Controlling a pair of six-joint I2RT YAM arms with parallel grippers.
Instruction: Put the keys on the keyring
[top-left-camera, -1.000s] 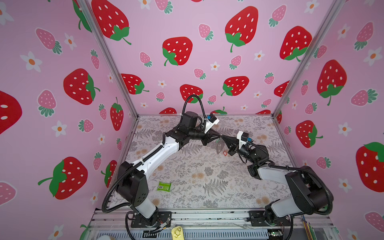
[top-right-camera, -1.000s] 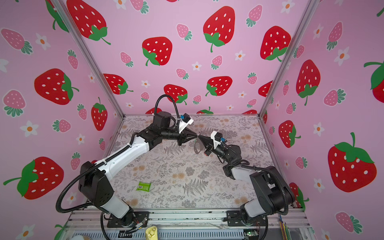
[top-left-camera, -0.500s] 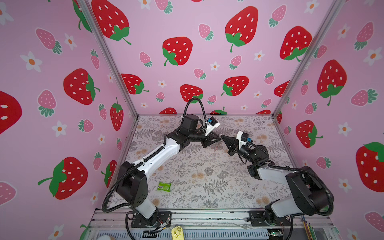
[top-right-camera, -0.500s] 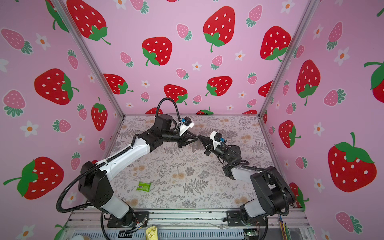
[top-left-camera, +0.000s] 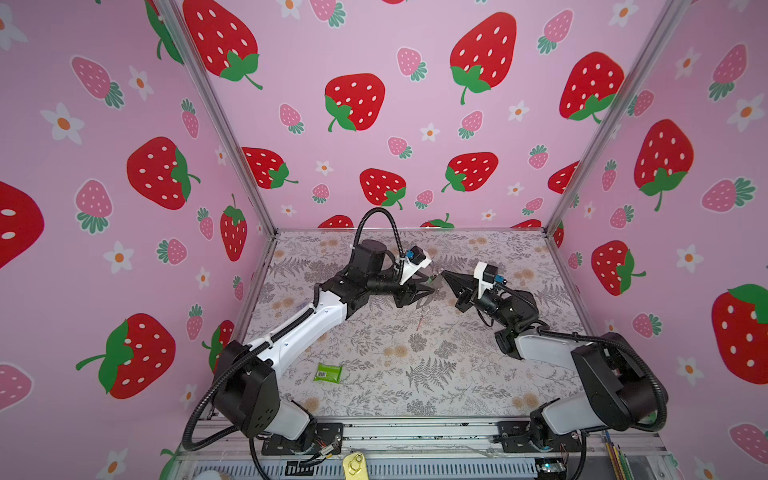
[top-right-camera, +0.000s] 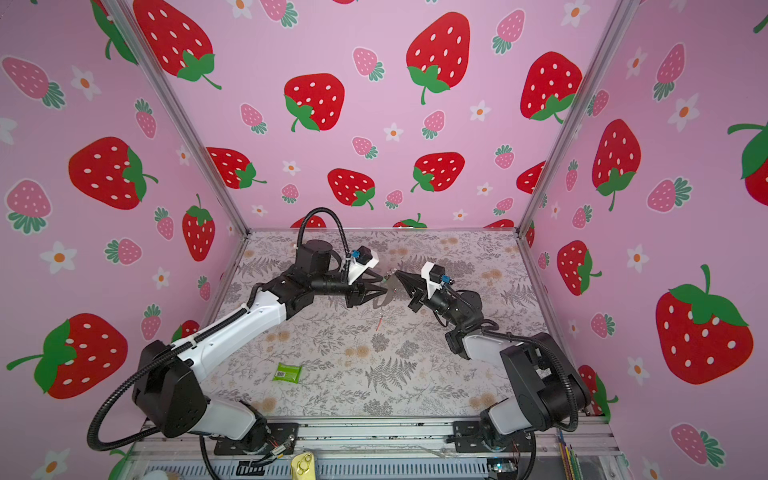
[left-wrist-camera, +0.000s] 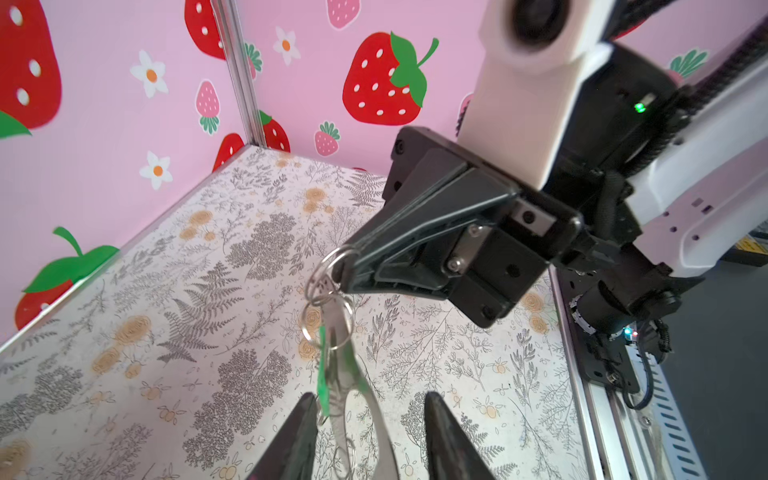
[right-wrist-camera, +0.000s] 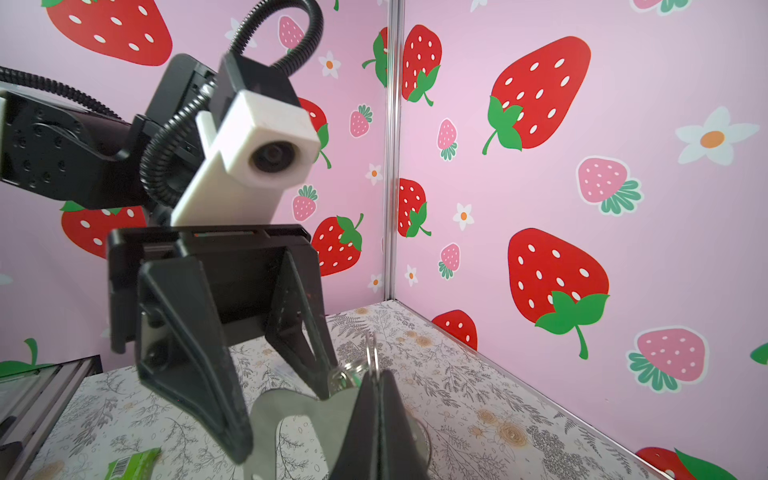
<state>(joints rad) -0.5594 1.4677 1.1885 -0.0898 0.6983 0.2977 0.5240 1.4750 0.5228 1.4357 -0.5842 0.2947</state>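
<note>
The right tool (left-wrist-camera: 338, 270) is clenched on the top ring of the keyring (left-wrist-camera: 328, 307), which is held up off the counter (left-wrist-camera: 208, 332) between the two arms. From the short chain of rings below, the strap (left-wrist-camera: 353, 395) and the green key (left-wrist-camera: 322, 374) are hung together. The left tool (left-wrist-camera: 369, 397) is released, its fingers spread with the strap and green key hanging between them; whether either finger is touched cannot be told

The hanging chain is shown clearly only in the left wrist view. In the right wrist view the right tool (right-wrist-camera: 376, 386) is seen closed with a ring just above its tips, the strap is blurred to a grey loop, and the left tool (right-wrist-camera: 284, 424) is seen with jaws wide apart. In both top views the tools are met tip to tip above the far middle of the counter, and the keyring is hardly made out

The red key (top-left-camera: 420, 322) is shown only in the top views, hanging as a thin red line below the left tool. The packet (top-left-camera: 328, 372), green with a white label, is laid well apart, toward the left arm's base. The counter is enclosed by strawberry-print walls (top-left-camera: 415, 124)
</note>
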